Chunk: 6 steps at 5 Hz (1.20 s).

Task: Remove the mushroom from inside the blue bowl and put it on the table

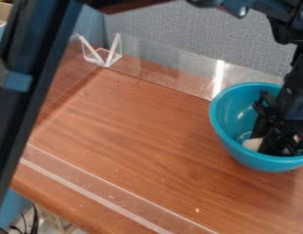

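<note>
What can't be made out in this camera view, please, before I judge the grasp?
- Mushroom: only a cream bit shows; the tool hides the cap.
- Grip: the fingertips sit low in the bowl, so contact with the mushroom is not visible.
- Bowl's right rim: cut off by the picture's edge.
- Table's left side: covered by a dark blurred bar close to the lens.

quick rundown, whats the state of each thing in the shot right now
blue bowl: upright on the table, near its right edge
mushroom: inside the bowl, only a cream bit showing beside the fingers
gripper: pointing down inside the bowl, fingers closed, apparently on the mushroom
table: bare wood apart from the bowl and some clear plastic pieces at the edges
</note>
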{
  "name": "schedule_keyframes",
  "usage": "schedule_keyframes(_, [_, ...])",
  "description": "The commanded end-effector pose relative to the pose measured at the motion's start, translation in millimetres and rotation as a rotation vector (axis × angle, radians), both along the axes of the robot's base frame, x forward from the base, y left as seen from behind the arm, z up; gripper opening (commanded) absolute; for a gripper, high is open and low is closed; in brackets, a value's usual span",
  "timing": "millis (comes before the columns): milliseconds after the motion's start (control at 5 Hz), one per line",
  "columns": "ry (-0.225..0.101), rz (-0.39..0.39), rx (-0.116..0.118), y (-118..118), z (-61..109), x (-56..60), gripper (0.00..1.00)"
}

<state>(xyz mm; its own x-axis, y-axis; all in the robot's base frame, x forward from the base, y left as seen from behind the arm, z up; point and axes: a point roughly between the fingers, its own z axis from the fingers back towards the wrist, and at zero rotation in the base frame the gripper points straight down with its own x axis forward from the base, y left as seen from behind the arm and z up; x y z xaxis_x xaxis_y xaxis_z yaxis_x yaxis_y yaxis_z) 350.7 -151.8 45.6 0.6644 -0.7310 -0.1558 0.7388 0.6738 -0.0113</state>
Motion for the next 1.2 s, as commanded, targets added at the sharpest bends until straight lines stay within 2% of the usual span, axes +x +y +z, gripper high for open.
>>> schedule_keyframes(0, [-0.126, 0.014, -0.051, 4, 52.4, 9.5, 0.0])
schedule_keyframes(600, [-0.141, 0.019, -0.057, 21, 73.9, 0.9, 0.0])
schedule_keyframes(800, [-0.16, 0.032, -0.065, 32, 89.0, -4.0, 0.0])
schedule_keyframes(1000, [-0.163, 0.089, -0.04, 66, 103.6, -18.3, 0.0])
